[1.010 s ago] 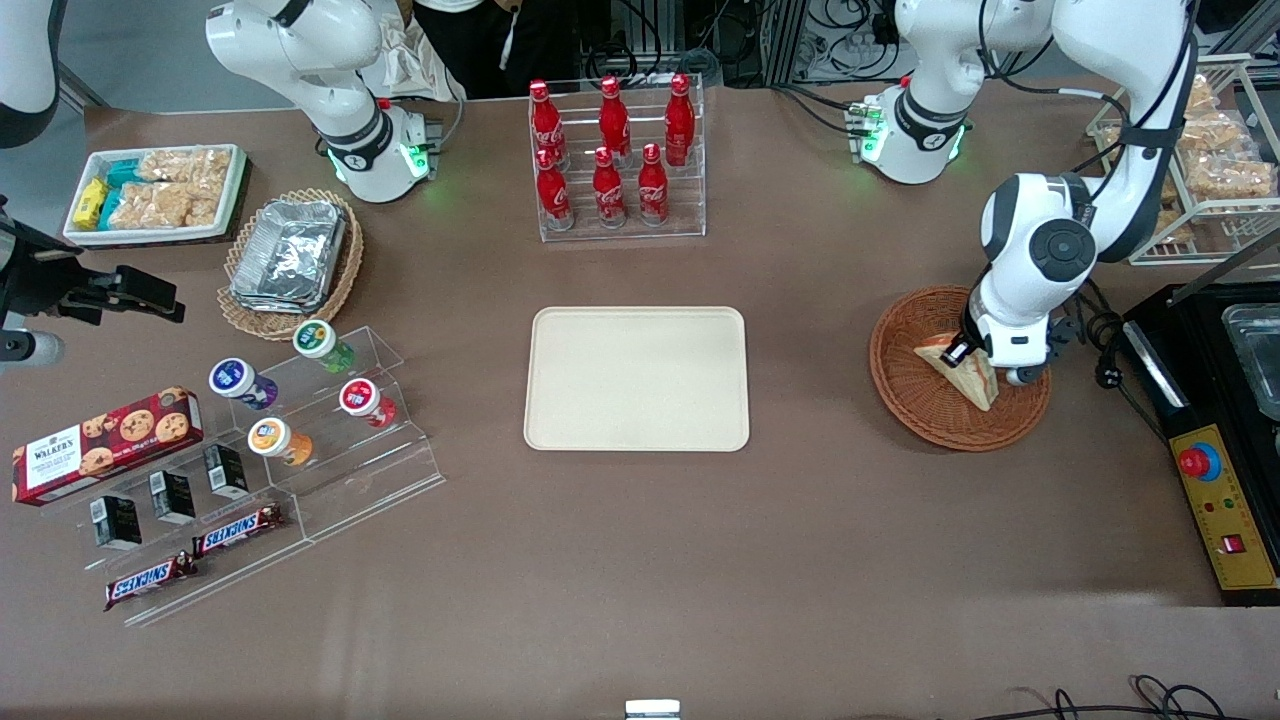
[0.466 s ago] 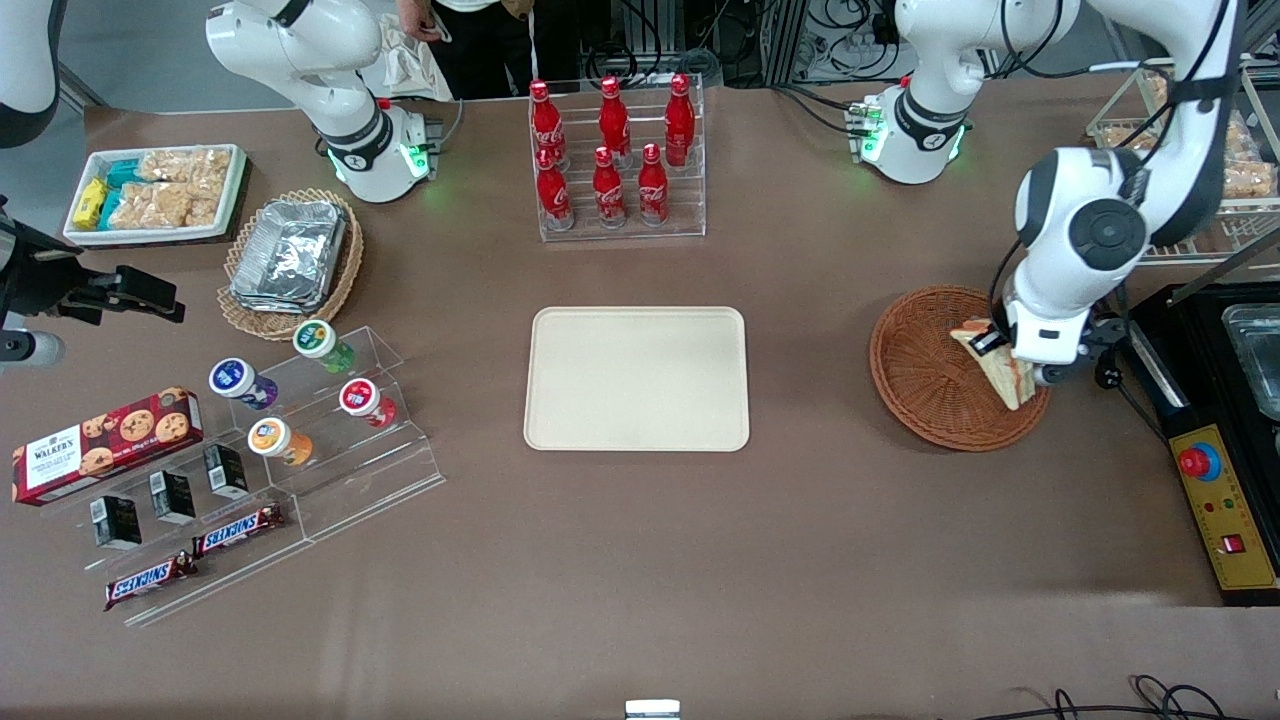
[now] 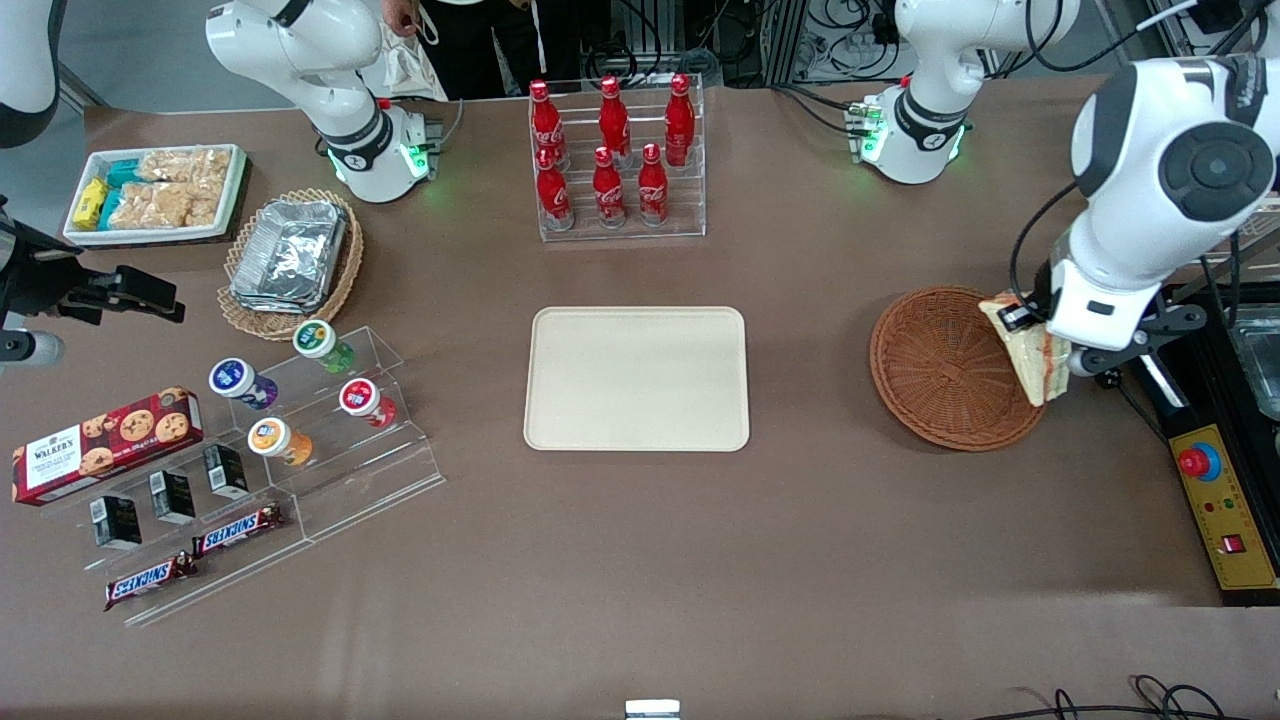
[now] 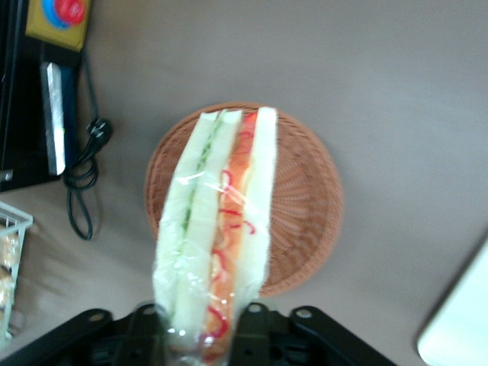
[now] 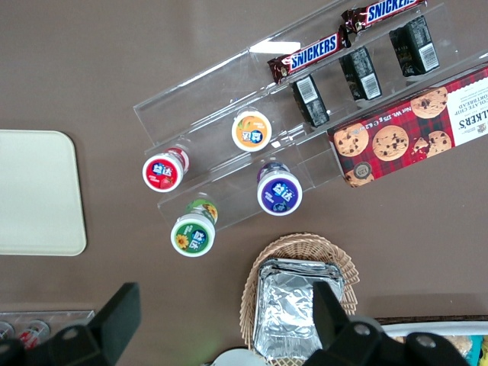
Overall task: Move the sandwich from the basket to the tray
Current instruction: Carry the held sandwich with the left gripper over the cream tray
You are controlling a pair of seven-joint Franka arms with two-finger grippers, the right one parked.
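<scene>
My left gripper (image 3: 1040, 340) is shut on the sandwich (image 3: 1030, 350), a plastic-wrapped wedge of pale bread with red and orange filling. It holds the sandwich in the air above the rim of the round reddish-brown wicker basket (image 3: 940, 370), at the edge toward the working arm's end. In the left wrist view the sandwich (image 4: 217, 229) hangs between the fingers (image 4: 255, 328) with the empty basket (image 4: 305, 198) well below it. The cream-beige tray (image 3: 637, 378) lies empty at the table's middle; its corner shows in the left wrist view (image 4: 461, 324).
A black machine with a yellow control panel (image 3: 1225, 500) stands beside the basket toward the working arm's end. A rack of red cola bottles (image 3: 612, 160) stands farther from the camera than the tray. Snacks, a tan basket of foil containers (image 3: 290, 260) and acrylic racks lie toward the parked arm's end.
The gripper has risen and shifted toward the working arm's end, lifting the sandwich out of the basket to above its rim.
</scene>
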